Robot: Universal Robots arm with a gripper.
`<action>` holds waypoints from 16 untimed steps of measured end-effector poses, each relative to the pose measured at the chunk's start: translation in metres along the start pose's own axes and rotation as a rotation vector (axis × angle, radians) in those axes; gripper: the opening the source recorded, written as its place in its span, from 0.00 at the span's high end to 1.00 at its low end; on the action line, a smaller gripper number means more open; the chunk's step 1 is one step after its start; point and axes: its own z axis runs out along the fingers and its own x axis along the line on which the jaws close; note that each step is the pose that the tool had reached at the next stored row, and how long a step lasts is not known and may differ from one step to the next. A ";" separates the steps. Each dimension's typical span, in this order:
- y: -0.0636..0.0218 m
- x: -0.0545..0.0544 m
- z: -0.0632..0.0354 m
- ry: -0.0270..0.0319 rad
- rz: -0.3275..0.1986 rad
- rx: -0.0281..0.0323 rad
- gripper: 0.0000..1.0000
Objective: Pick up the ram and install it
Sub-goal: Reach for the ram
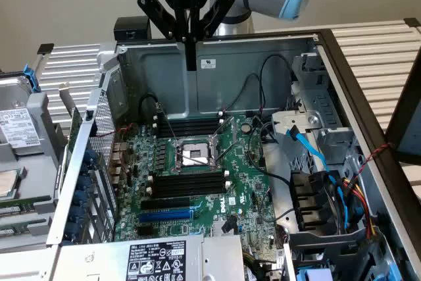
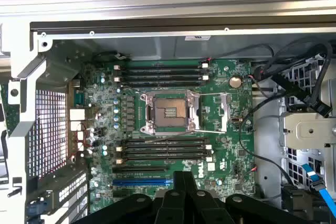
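My gripper point(image 1: 191, 64) hangs high over the open computer case, above its back wall, with both fingers pressed together and pointing down. In the wrist view the shut fingertips point(image 2: 179, 179) sit over the motherboard's near edge, and I see nothing between them. The ram is in the grey holder at the exterior view's left edge. On the green motherboard point(image 1: 240, 182), two banks of long black memory slots with white end clips flank the CPU socket point(image 1: 194, 154): one bank point(image 1: 191, 126) behind it and one point(image 1: 187, 185) in front. The wrist view also has both banks point(image 2: 163, 73) point(image 2: 163, 150).
A blue slot point(image 1: 164, 215) lies in front of the nearer bank. Black cables point(image 1: 263, 77) loop along the back wall. Drive bays with blue and coloured wires point(image 1: 329, 189) fill the exterior view's right. A perforated metal wall point(image 1: 99, 149) stands on the left.
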 end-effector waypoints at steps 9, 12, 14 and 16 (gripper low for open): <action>0.0000 0.000 0.0000 0.0003 0.000 0.0001 0.89; 0.0000 0.000 0.0000 0.0003 0.000 0.0000 0.89; 0.0000 0.000 0.0000 0.0003 0.000 0.0001 0.89; -0.0004 0.006 -0.0001 0.0002 0.000 0.0001 0.89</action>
